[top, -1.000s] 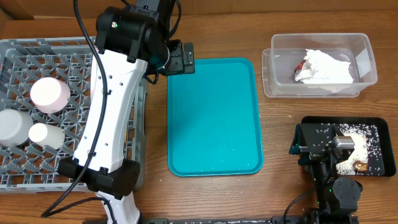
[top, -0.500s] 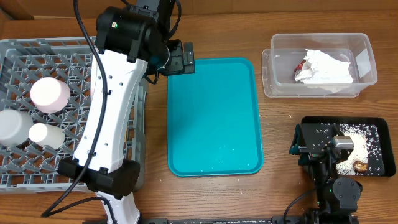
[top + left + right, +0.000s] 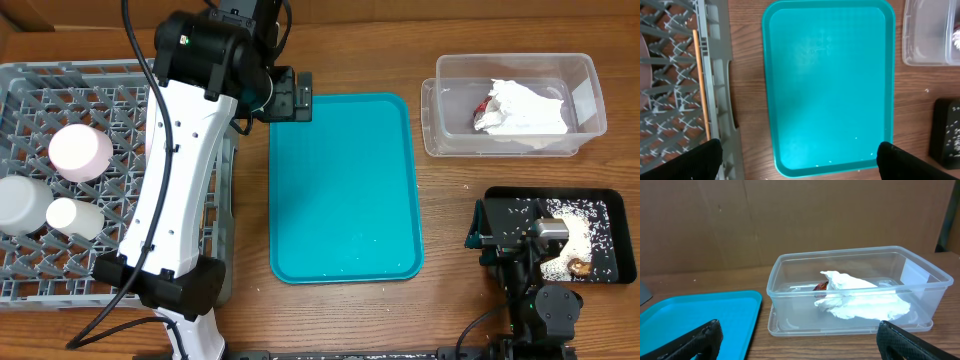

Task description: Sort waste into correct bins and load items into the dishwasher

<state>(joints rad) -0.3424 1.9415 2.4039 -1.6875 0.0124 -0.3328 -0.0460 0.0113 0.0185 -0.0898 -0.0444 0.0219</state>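
A: Hands?
B: Left hand [image 3: 800, 161] spread wide, empty, by the teal tray [image 3: 830, 75]. Right hand [image 3: 800, 342] spread too, empty, facing the clear tub [image 3: 840, 254].
A: Chopstick?
B: One chopstick [image 3: 701, 85] lies flat in the dish rack [image 3: 721, 75], along its wall. Thin, stiff, light, probably slippery, so pinch mid-length.
A: Waste?
B: Napkin [image 3: 860, 300] and red wrapper [image 3: 821, 286] are in the tub. Soft, light, so grab any fold.

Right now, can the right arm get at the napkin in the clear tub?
Probably yes. The tub has no lid, the napkin lies on top inside it, and nothing stands between it and the open right end effector.
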